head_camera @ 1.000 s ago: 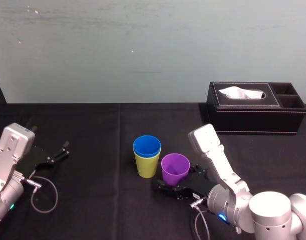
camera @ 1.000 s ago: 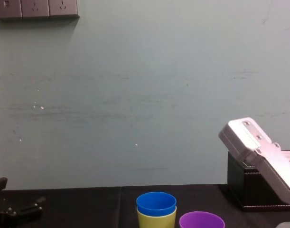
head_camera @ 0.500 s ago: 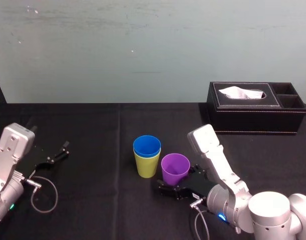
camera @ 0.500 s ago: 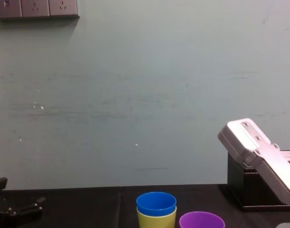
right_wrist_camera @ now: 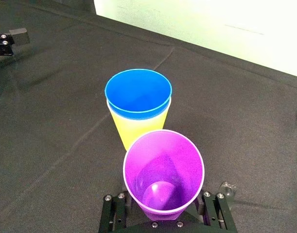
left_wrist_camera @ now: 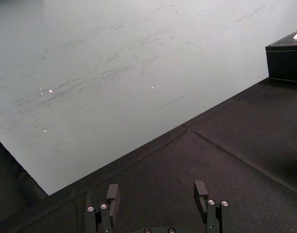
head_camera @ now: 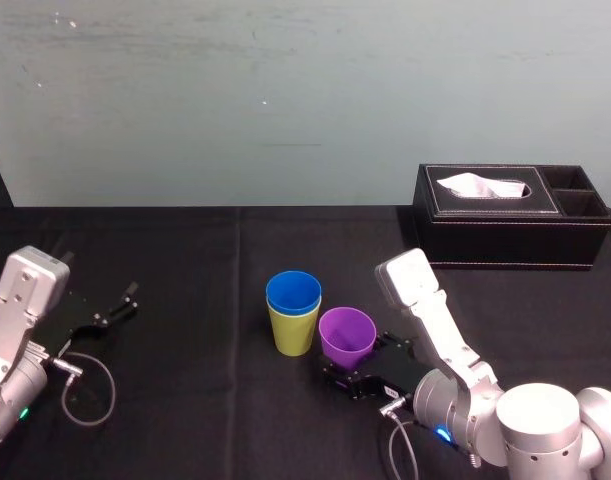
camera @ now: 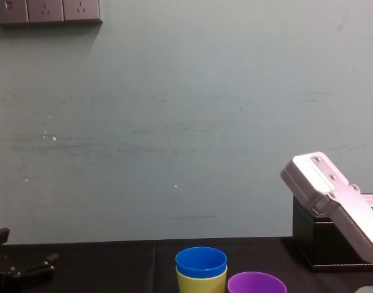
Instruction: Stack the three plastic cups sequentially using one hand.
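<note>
Gripping one purple cup [right_wrist_camera: 164,170] near its base, my right pincer [right_wrist_camera: 162,212] is clenched on it, the cup leaning slightly. Just beyond that pincer stand the other two of the three cups: one blue cup [right_wrist_camera: 138,92] nested in one yellow-green cup [right_wrist_camera: 133,125], just beside the purple one. My left pincer [left_wrist_camera: 157,194], fingers released, rests well apart over the black table [head_camera: 185,260].

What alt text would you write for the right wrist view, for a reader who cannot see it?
The right gripper grips a purple cup near its base, mouth toward the camera. Beyond it on the black cloth stands a blue cup nested in a yellow-green cup; the idle left gripper lies farther off.
</note>
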